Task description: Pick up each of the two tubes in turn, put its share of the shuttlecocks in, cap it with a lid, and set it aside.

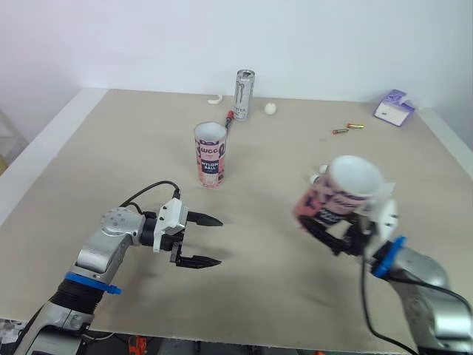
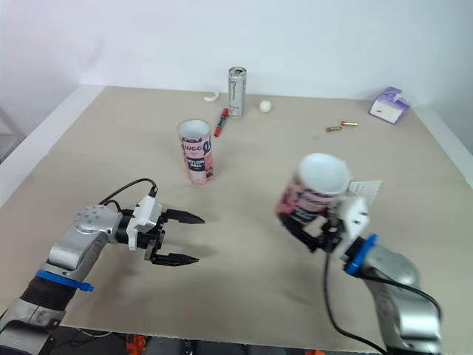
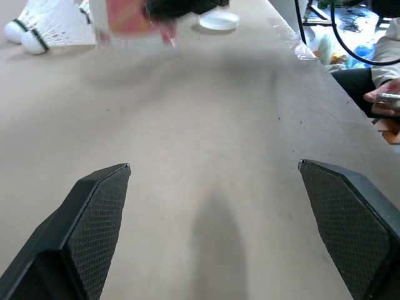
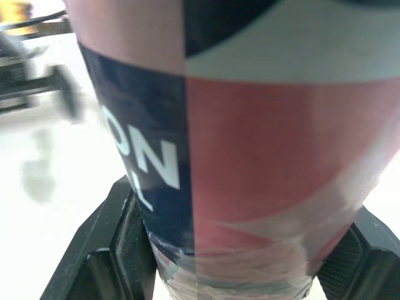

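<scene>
Step in hand: first tube picked up, filling not begun.

- Right gripper: fingers clamped on the base of a pink-and-navy shuttlecock tube, one finger on each side. The tube is lifted off the table and tilted, with its open mouth up and leaning back toward the wrist. I see nothing inside it and no cap on it.
- Left gripper: spread wide, empty, hanging low over bare tabletop with its fingertips pointing toward the right arm.
- Second tube: upright, open-topped, ahead of the left gripper and well apart from it.
- Shuttlecocks: three lie on the table just past the held tube, as seen from the left wrist. A white lid lies near them.

Next move, my reading: the left gripper must cross the open gap toward the right hand, pinch a shuttlecock by its cork end, and feed it into the tilted mouth. The right hand needs to keep that mouth steady.

Room: the table between the two grippers is bare, so the path is easy. The near table edge runs close under both forearms. A drink can and a red marker stand far ahead of both hands. A person's hand sits beyond the table edge, outboard of the right arm.
</scene>
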### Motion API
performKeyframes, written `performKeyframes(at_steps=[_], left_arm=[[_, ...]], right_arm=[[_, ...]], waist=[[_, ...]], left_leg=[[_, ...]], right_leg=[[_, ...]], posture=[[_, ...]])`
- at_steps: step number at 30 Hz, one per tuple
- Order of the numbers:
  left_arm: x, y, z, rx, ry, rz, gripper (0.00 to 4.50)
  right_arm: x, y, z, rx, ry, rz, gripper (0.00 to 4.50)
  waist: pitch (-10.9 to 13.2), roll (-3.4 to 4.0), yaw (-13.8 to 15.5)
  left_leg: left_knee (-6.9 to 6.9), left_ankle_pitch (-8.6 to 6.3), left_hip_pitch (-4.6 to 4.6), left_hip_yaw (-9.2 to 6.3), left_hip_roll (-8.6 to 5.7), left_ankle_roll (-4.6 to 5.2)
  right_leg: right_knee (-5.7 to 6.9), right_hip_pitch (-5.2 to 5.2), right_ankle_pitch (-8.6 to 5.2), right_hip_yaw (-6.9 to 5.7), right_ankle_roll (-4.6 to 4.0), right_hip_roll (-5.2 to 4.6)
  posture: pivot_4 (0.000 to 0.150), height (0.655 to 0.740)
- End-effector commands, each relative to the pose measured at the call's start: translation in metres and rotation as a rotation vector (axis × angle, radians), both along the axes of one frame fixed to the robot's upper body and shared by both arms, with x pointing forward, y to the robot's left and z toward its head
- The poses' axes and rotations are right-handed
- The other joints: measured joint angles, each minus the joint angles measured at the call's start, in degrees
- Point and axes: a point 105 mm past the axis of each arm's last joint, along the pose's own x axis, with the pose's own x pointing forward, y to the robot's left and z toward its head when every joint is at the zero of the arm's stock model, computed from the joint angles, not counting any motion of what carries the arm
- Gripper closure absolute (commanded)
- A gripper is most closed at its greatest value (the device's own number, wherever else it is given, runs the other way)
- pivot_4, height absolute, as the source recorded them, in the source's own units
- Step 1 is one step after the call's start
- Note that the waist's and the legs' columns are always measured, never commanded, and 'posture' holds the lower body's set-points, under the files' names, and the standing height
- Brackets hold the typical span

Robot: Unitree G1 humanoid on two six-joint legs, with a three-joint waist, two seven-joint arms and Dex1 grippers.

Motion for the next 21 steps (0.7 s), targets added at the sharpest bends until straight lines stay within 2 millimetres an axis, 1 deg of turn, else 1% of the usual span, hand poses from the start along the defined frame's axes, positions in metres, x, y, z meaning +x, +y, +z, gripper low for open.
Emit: performKeyframes(at_steps=[1, 2, 3, 5, 6, 10, 14, 18, 21], left_arm=[[-0.004, -0.007, 0.013, -0.037, -0.022, -0.034, 0.00], [-0.005, -0.009, 0.014, -0.042, -0.022, -0.038, 0.00], [-0.005, -0.010, 0.014, -0.045, -0.021, -0.040, 0.00], [-0.006, -0.012, 0.015, -0.052, -0.015, -0.044, 0.00], [-0.007, -0.013, 0.016, -0.054, -0.013, -0.048, 0.00], [-0.010, -0.015, 0.016, -0.057, -0.010, -0.052, 0.00], [-0.011, -0.015, 0.016, -0.055, -0.011, -0.050, 0.00], [-0.012, -0.015, 0.015, -0.049, -0.011, -0.043, 0.00], [-0.012, -0.014, 0.015, -0.047, -0.012, -0.040, 0.00]], right_arm=[[-0.014, -0.085, 0.018, 0.022, -0.067, -0.395, 1.40], [-0.016, -0.101, 0.017, 0.019, -0.067, -0.469, 1.40], [-0.018, -0.112, 0.015, 0.019, -0.065, -0.518, 1.40], [-0.020, -0.142, 0.010, 0.019, -0.055, -0.662, 1.40], [-0.023, -0.161, 0.008, 0.027, -0.048, -0.745, 1.40], [-0.028, -0.204, 0.001, 0.065, -0.022, -0.933, 1.40], [-0.032, -0.237, -0.006, 0.097, 0.003, -1.072, 1.40], [-0.032, -0.266, -0.013, 0.137, 0.040, -1.182, 1.40], [-0.031, -0.279, -0.020, 0.177, 0.074, -1.234, 1.40]], waist=[[0.0, 0.00, 0.0], [0.0, -0.02, 0.0], [0.0, -0.02, -0.1], [0.0, 0.01, -0.3], [0.0, 0.03, -0.2], [0.0, 0.06, -0.3], [-0.1, 0.17, -0.3], [-0.1, 0.23, -0.3], [-0.1, 0.26, -0.4]], left_leg=[[0.00, 0.00, 0.00, -0.01, 0.00, 0.00], [0.00, 0.00, 0.05, -0.02, 0.01, 0.00], [0.00, 0.00, 0.09, -0.01, 0.02, 0.00], [0.00, 0.00, 0.09, 0.03, 0.03, 0.00], [0.00, 0.00, 0.14, 0.05, 0.04, 0.00], [0.02, 0.06, 0.24, 0.13, 0.00, 0.08], [0.01, 0.07, 0.24, 0.14, 0.01, 0.09], [0.00, 0.07, 0.24, 0.15, 0.00, 0.09], [0.00, 0.07, 0.25, 0.21, -0.05, 0.09]], right_leg=[[0.00, 0.01, -0.01, -0.01, -0.01, 0.00], [0.00, 0.06, -0.02, -0.01, -0.01, 0.01], [0.00, 0.08, -0.02, 0.00, -0.02, 0.03], [0.00, 0.04, -0.07, 0.03, -0.19, 0.03], [0.01, 0.05, -0.08, 0.07, -0.27, 0.05], [0.00, 0.08, 0.06, 0.21, -0.30, 0.04], [0.00, 0.07, 0.05, 0.27, -0.30, 0.08], [0.00, 0.07, 0.04, 0.33, -0.27, 0.11], [0.00, 0.07, 0.04, 0.46, -0.23, 0.10]], posture=[[0.150, 0.7400], [0.150, 0.7400], [0.150, 0.7400], [0.150, 0.7400], [0.150, 0.7400], [0.150, 0.7400], [0.150, 0.7400], [0.150, 0.7400], [0.150, 0.7400]])
